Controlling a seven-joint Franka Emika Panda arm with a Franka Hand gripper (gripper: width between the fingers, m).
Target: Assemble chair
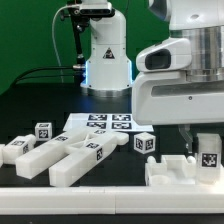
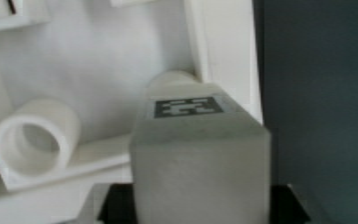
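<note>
The arm (image 1: 185, 85) reaches down with a vertical wrist over the desk (image 1: 25, 118) at the exterior view's right. Its fingers (image 2: 112, 208) flank a tagged chair block (image 2: 194, 150) by the chair slab (image 1: 172, 176); I cannot tell if they squeeze it.

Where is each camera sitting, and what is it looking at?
Exterior view: off the arm, near table height, facing across the black table at loose glossy white tagged chair parts; the white robot arm fills the exterior view's right, another white robot arm at the back.
Wrist view: on the wrist, looking along the gripper at a white tagged block and a white plastic part with a round hole.
Shared: that block.
</note>
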